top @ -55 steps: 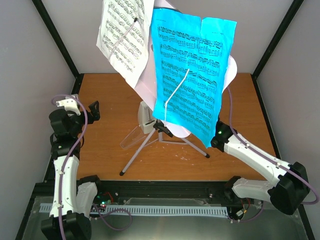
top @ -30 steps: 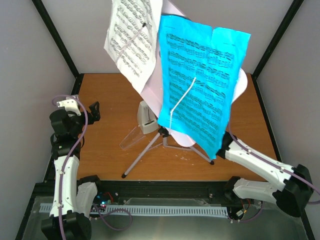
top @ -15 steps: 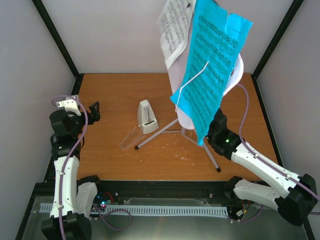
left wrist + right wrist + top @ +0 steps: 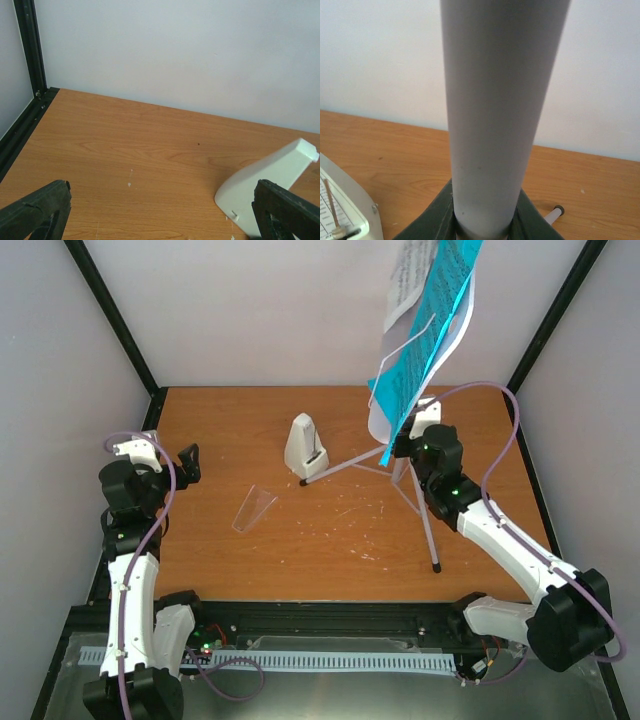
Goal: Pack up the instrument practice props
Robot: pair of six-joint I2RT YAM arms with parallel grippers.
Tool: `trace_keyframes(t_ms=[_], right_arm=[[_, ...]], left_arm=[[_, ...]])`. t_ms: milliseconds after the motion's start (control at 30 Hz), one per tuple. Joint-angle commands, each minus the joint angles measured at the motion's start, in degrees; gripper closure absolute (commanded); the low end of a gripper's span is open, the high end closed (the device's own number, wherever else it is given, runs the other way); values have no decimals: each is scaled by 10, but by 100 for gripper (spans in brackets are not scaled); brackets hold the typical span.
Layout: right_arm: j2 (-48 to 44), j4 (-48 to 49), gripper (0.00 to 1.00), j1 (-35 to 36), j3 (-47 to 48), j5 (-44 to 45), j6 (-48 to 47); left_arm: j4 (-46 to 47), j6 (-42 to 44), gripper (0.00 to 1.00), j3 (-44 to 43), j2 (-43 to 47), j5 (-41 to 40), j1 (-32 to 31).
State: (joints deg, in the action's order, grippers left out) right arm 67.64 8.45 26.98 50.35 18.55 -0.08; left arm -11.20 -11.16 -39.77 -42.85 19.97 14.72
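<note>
White perforated tripod music stand (image 4: 422,515), pole (image 4: 480,110) clenched in my right gripper (image 4: 415,447), has swung far right, exposing the small white pyramid metronome (image 4: 305,448) to my wide-open left gripper (image 4: 180,462).

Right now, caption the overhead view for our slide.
Right fingers clamp the music stand, sheets attached; metronome and clear cover sit apart on the table.

On the desk (image 4: 220,430), the metronome (image 4: 305,448) stands mid-rear, and its cover (image 4: 253,510) lies in front of it, to the left. The music stand (image 4: 500,125) stands at right, pages (image 4: 420,355) on it, one foot just beside the metronome.
</note>
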Motion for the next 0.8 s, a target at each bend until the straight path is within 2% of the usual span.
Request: trace_keyframes(t_ms=[0, 500, 767], right_arm=[[-3, -28, 97, -38, 2, 83, -72], [51, -30, 97, -160, 34, 131, -39], [112, 21, 97, -171, 63, 160, -21]], left_arm=[[15, 10, 0, -2, 5, 8, 0], [15, 9, 1, 0, 4, 10, 0], [15, 8, 1, 1, 2, 11, 0]])
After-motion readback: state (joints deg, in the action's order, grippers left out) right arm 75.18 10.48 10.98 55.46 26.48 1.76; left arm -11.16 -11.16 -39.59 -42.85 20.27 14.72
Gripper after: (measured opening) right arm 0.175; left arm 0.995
